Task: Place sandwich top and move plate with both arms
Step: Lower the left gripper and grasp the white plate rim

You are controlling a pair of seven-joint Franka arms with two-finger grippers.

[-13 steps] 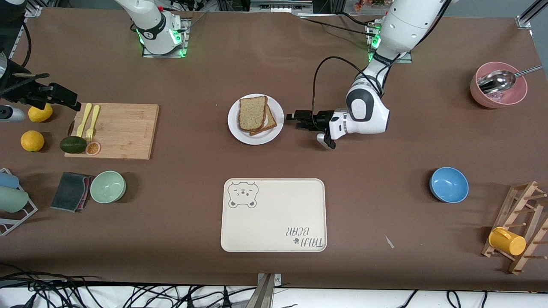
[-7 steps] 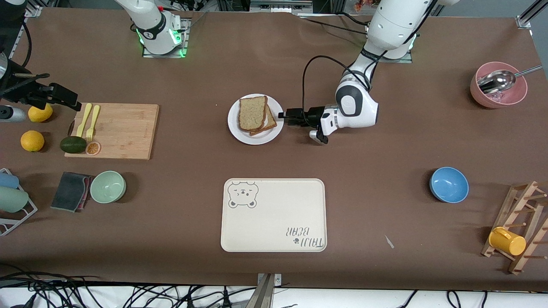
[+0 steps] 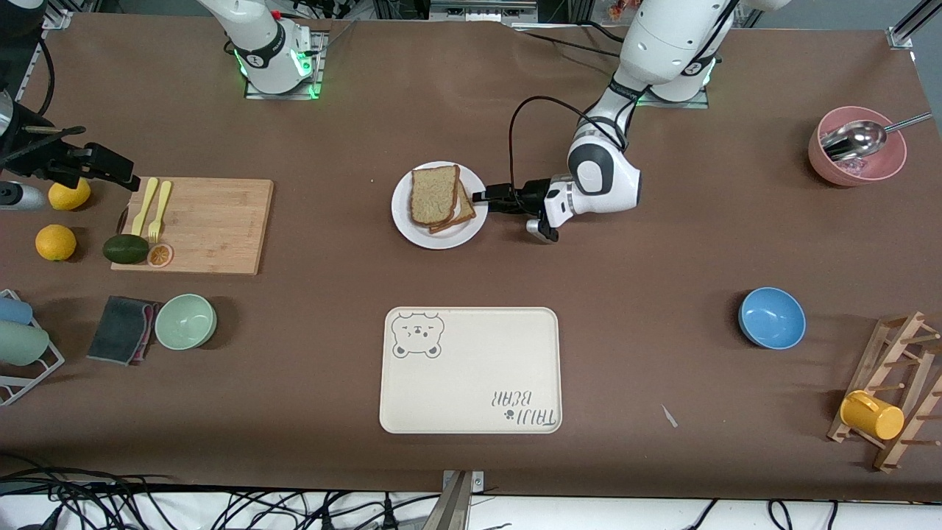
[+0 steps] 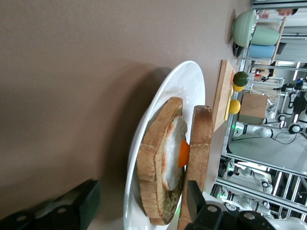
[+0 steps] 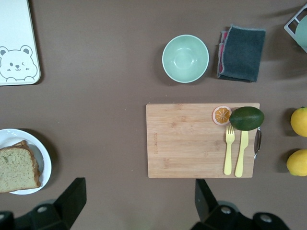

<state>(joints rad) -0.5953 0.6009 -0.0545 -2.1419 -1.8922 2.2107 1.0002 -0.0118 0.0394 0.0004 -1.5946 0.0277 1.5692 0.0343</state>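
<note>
The left end effector [image 3: 480,197] has slid in to the plate [image 3: 412,228], its spread fingers [image 4: 81,206] straddling the rim. The sandwich top [image 3: 433,193] already lies on the egg slice [image 4: 165,158]. Plate-gripping is underway; next it should pinch. The right end effector [image 5: 136,201], spread, waits above the tabletop [image 3: 662,243].

Both arms [image 3: 639,55] are glossy white, built of rounded jointed segments with dark bands at the joints. Green lights glow at each base, where a grey square plate sits on the worktop [image 3: 662,221]. The left arm carries a looping black cable and ends in a black left gripper [image 3: 482,197] with blocky black fingers [image 4: 194,196]. The right gripper [image 3: 121,177] is black too, with a small red part showing near its arm's base.
</note>
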